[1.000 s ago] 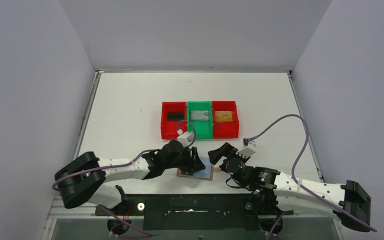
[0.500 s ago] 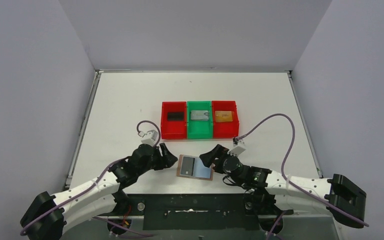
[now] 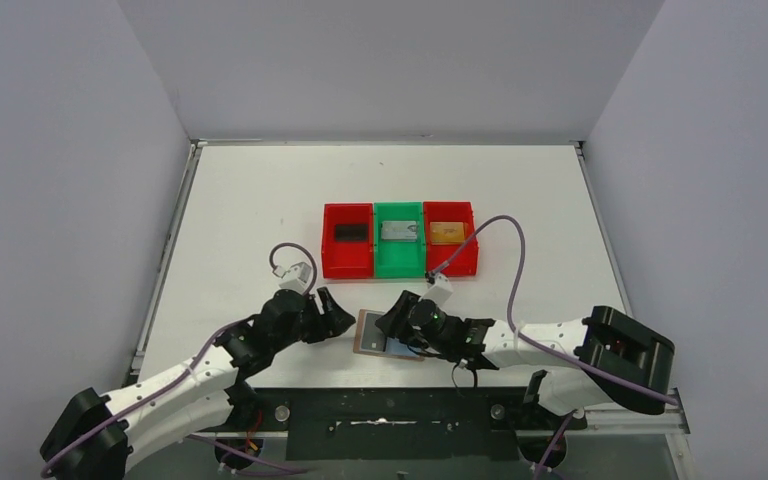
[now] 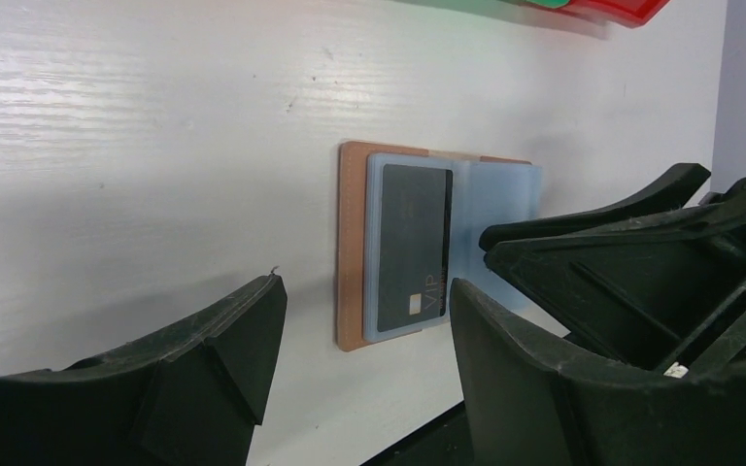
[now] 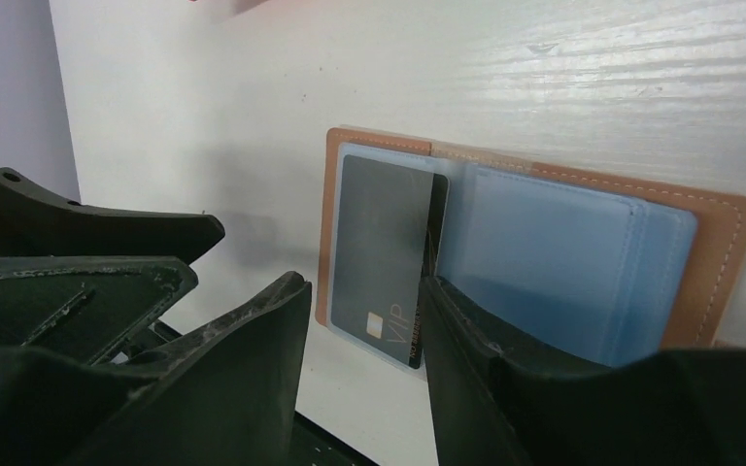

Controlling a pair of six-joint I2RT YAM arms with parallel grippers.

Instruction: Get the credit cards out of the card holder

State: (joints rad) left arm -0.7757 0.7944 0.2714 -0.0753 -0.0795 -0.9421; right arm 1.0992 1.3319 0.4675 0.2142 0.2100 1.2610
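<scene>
card holder (image 3: 365, 341) lay open and flat on the white table (image 3: 250, 210) near its front edge, pale blue pockets up, with a dark credit card (image 5: 384, 243) in its left pocket. right gripper (image 5: 364, 291) hung over the holder, jaws partly spread astride that card's near end; whether they touched it could not be told. left gripper (image 3: 332, 318) sat just left of the holder, jaws parted, empty. farther back, in a row, a red bin (image 3: 348, 269), a green bin (image 3: 400, 270) and a second red bin (image 3: 465, 262) held a black card (image 3: 349, 232), a silver card (image 3: 398, 231) and a gold card (image 3: 446, 232).
</scene>
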